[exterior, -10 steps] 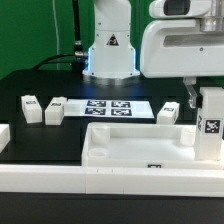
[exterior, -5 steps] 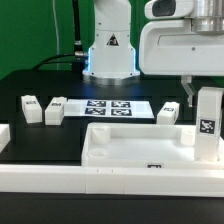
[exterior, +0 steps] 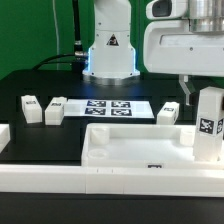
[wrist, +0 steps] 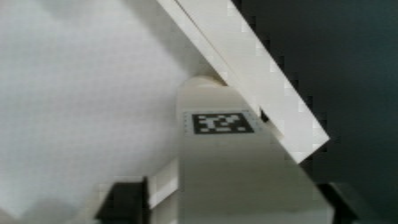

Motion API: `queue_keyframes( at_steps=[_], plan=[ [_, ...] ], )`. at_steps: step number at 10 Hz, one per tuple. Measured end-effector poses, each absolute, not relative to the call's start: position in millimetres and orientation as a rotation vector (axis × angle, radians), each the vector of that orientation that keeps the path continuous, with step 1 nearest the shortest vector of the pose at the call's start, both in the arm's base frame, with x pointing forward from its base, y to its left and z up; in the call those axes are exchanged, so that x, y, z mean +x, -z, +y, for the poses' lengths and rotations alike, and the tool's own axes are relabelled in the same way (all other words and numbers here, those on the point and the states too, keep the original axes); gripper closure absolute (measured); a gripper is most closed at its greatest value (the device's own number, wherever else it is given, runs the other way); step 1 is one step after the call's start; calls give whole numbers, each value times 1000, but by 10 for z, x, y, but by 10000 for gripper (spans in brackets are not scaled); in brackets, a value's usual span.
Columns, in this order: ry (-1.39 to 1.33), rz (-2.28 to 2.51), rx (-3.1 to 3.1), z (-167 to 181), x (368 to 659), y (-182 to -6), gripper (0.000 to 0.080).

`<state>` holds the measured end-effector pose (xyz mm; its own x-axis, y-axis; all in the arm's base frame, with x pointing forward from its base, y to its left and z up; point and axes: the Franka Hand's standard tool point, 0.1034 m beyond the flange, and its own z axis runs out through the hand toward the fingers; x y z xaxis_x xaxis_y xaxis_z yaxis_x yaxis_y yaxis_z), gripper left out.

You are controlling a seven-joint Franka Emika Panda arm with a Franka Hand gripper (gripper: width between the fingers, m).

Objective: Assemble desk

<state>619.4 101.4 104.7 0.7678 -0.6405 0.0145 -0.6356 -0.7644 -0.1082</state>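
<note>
Exterior view: the tabletop [exterior: 130,152] lies rim-up on the black table [exterior: 40,140], just behind the long front border rail [exterior: 90,182]; at its end on the exterior view's right an upright leg [exterior: 209,125] stands tall, its tag facing the camera. One dark finger [exterior: 187,90] shows just beside that leg on the exterior view's left side of it; the other finger is at the leg's other side, at the picture's edge. Behind the tabletop lies the marker board [exterior: 108,108]; to the exterior view's left of it sit an outer leg [exterior: 32,108] and an inner leg [exterior: 56,109] — close together, not touching; at the board's other end a lone leg [exterior: 168,113] rests just beside it. The wrist view looks down the upright leg to where it meets the tabletop's raised rim; the gripper [wrist: 231,205] straddles the leg, one dark finger on each flank — whether they press the leg or stand a shade clear of it I cannot tell.
</note>
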Motion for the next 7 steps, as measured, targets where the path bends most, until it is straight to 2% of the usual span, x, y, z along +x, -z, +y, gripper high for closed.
queue_keyframes(
  at_steps=[1,2,3,7],
  plan=[
    [76,996,-2878,1015,6189,-1044,220],
    [83,869,-2923,1013,6189,-1043,220],
    [98,650,-2993,1006,6191,-1037,162],
    [121,69,-3076,1006,6199,-1032,151]
  ],
)
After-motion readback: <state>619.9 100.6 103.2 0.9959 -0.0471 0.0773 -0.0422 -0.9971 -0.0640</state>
